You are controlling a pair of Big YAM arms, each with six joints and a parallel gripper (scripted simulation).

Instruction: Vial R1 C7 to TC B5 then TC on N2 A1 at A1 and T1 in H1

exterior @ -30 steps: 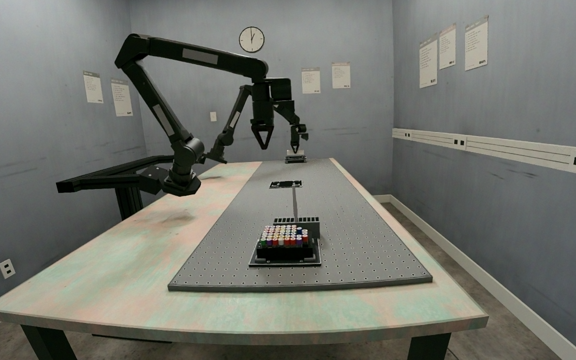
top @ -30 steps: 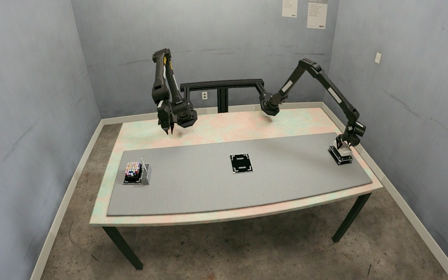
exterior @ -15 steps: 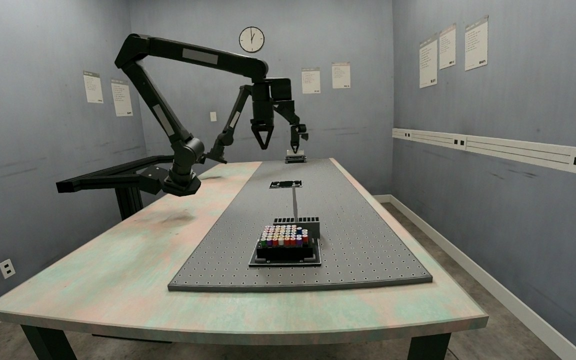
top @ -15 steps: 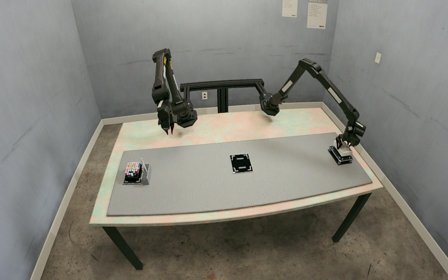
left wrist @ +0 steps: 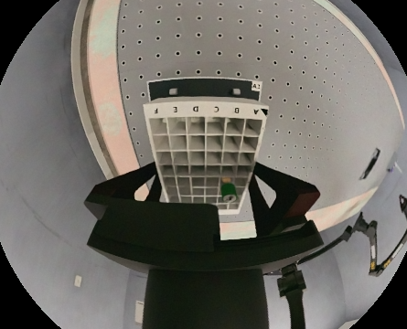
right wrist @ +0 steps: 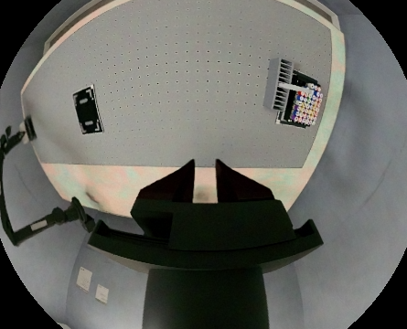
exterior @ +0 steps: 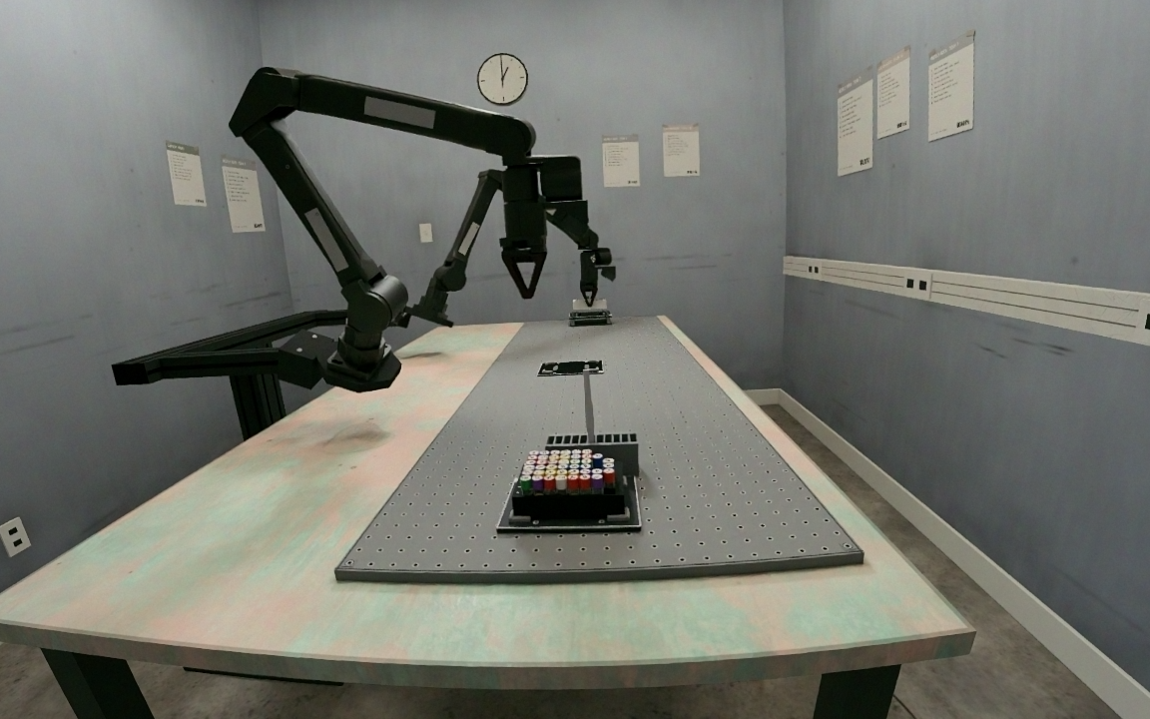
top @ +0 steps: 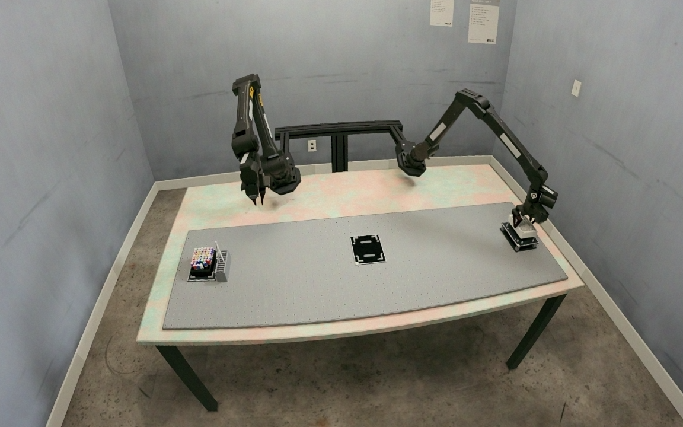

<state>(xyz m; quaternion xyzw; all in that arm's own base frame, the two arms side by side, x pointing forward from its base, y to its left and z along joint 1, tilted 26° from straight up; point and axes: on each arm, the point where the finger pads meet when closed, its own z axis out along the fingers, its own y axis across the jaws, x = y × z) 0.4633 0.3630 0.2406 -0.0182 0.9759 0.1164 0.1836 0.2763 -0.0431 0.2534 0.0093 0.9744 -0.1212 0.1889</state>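
1. Top view: your left gripper (top: 524,219) (exterior: 589,301) (left wrist: 205,163) (right wrist: 24,132) is clamped on the tube carrier TC (top: 528,232) (exterior: 589,306) (left wrist: 206,110) (right wrist: 24,126), which lies directly below it, over the raised nest N2 (top: 525,247) (exterior: 590,317) (left wrist: 203,87) (right wrist: 31,129). TC's long axis runs roughly from the arms' side towards the front of the tabletop. Your right gripper (top: 258,201) (exterior: 528,295) (left wrist: 399,195) (right wrist: 205,164) hangs well away from it.
2. Exterior view: TC looks level beneath the left gripper. You can't tell whether its base is fully down inside the locators. It should handle as stiff and light, but tilting it could disturb the load.
3. Left wrist view: the left gripper's fingers press the two long sides, a sound hold that leaves the wells uncovered. The long axis runs across their closing line. The lettered end points away from the palm, with the A-side triangle on the same side as N2's A1 mark. The green-capped vial (left wrist: 229,192), apparently in B5, stands between the fingers, nearer the palm. Judge it small and easily knocked, so open gently once TC is flat.
4. Right wrist view: the right gripper's fingers stand slightly apart with nothing between them. Ahead and to picture-right of them, the forceps T1 (top: 220,251) (exterior: 588,406) (right wrist: 291,87) are in the holder H1 (top: 223,268) (exterior: 631,457) (right wrist: 273,82); you can't verify both tips share a slot.
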